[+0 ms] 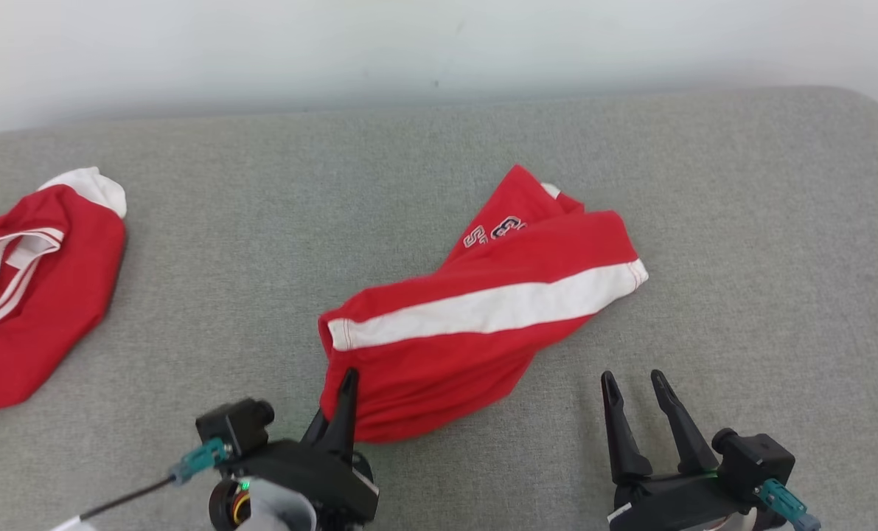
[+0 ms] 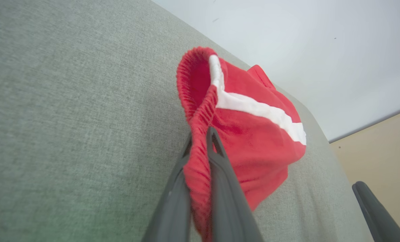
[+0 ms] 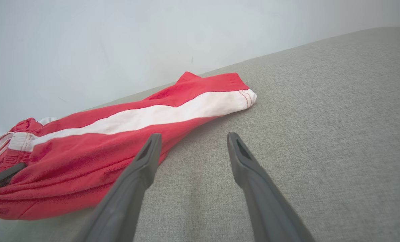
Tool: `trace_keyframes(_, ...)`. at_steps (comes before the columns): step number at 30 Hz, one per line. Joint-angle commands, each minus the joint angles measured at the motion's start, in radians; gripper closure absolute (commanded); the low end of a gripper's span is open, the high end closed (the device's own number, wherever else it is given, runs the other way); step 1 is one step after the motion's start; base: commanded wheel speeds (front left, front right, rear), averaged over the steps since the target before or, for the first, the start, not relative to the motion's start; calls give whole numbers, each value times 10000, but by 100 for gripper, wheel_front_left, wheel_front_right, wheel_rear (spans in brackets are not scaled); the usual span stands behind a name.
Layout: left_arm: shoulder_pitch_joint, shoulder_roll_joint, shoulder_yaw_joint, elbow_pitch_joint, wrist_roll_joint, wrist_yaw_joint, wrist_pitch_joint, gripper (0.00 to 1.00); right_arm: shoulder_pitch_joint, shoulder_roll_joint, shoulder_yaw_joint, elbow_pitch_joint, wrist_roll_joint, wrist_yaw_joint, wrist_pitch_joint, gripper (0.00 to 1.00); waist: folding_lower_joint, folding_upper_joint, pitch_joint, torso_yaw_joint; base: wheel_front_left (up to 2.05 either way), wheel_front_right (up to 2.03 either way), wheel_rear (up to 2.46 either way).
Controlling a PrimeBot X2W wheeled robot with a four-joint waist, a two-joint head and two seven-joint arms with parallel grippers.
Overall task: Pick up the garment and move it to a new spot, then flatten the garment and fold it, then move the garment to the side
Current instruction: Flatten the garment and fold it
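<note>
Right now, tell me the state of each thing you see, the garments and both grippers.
Red shorts with white side stripe: crumpled, twisted, lying on the grey fabric surface, waistband pinched.
Left gripper: shut on the shorts' waistband.
Right gripper: open, empty, beside the shorts.
Red garment with thin white stripes: bunched at the left, untouched.

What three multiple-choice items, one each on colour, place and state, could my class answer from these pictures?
1. The shorts' stripe is: A) blue B) white C) black
2. The second red garment lies: A) on the floor B) on the shorts C) at the head view's left edge
3. The left gripper is: A) open B) shut on nothing C) shut on the shorts' waistband
Key: 1 B, a white band crosses the red cloth; 2 C, it rests on the grey cushion there; 3 C, its fingers clamp the elastic edge.
</note>
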Motion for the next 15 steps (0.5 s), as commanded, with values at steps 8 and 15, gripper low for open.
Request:
trace_keyframes(8,954,458,246,-402,480,377,-326,0,208,13,25,114,-181,-22,-5,0,1,0,-442,33,0,0,0)
trace_keyframes(15,1614,916,856,-872,1726,738,-474,0,386,15,-120,115,-256,-22,-5,0,1,0,-710,-19,0,0,0)
